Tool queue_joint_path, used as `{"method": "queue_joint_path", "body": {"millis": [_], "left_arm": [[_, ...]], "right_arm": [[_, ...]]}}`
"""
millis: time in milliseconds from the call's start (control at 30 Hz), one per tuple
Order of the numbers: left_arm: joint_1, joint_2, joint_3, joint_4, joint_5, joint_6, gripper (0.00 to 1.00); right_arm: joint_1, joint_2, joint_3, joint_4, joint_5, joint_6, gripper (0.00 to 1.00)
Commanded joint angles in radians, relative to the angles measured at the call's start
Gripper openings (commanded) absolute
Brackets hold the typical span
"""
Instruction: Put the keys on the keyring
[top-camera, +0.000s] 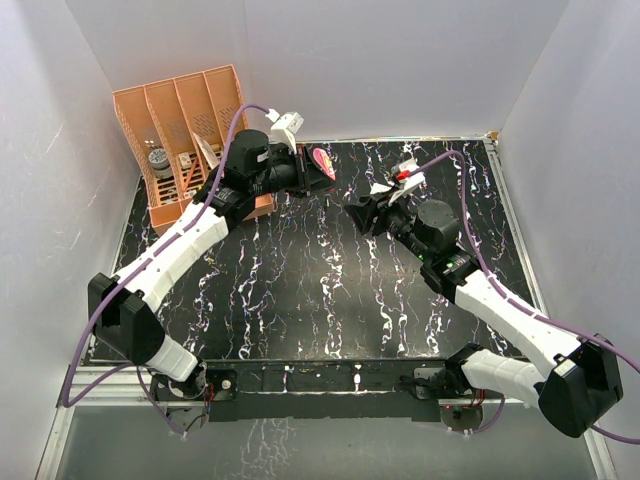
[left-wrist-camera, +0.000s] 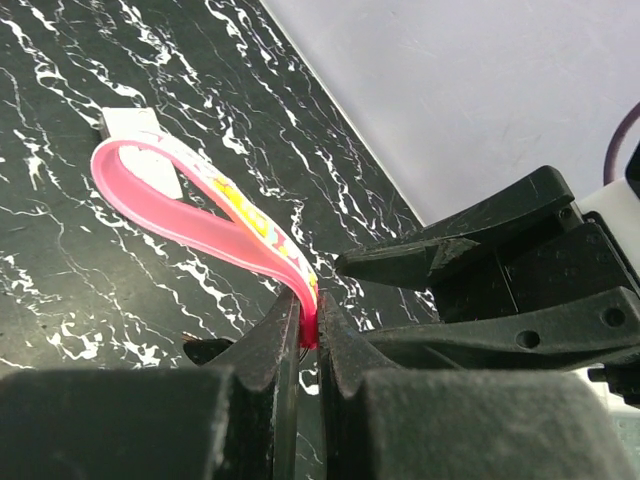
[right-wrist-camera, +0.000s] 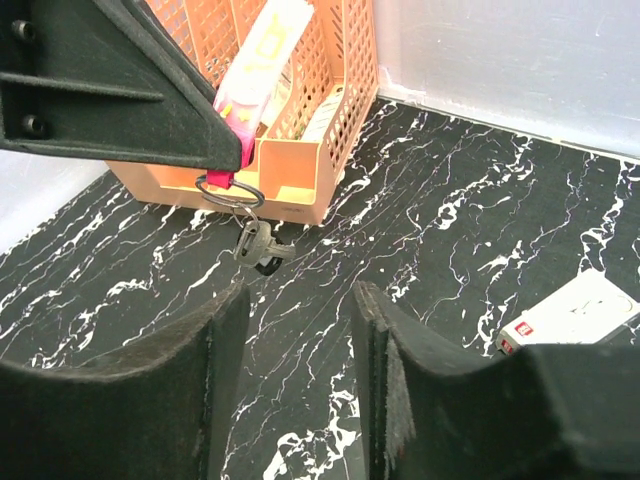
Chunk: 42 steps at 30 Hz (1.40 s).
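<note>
The keyring's pink strip (left-wrist-camera: 190, 215) loops up over the table, and my left gripper (left-wrist-camera: 308, 305) is shut on its lower end. In the right wrist view the metal ring (right-wrist-camera: 228, 192) hangs just under the left fingers (right-wrist-camera: 120, 90), held off the table. The keys (right-wrist-camera: 255, 243) dangle from the ring: a grey one with a dark-headed one behind it. My right gripper (right-wrist-camera: 300, 300) stands open and empty, a short way in front of the keys and below them. From above, the left gripper (top-camera: 318, 172) and the right gripper (top-camera: 358, 210) face each other near the table's far edge.
An orange slotted organiser (top-camera: 180, 130) with small items stands at the back left, to the left of the hanging keys (right-wrist-camera: 300, 190). A white box with a red mark (right-wrist-camera: 575, 312) lies flat on the black marbled table. White walls enclose the table on three sides.
</note>
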Motion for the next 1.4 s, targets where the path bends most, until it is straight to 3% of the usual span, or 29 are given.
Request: {"method": "queue_joint_path", "body": {"millis": [0,467,1367], "left_arm": [[0.007,0.0,0.029,0.011,0.083,-0.039,0.0],[0.008,0.019,0.017,0.042,0.122,-0.07,0.0],[0.005,0.035,0.017,0.069,0.184,-0.117,0.0]], "right_arm": [[-0.003,-0.027,-0.006,0.105,-0.002,-0.02,0.41],[-0.003,0.023,0.013,0.162,-0.082,-0.011,0.43],[-0.003,0.075,0.006,0.223,-0.077,-0.017,0.33]]}}
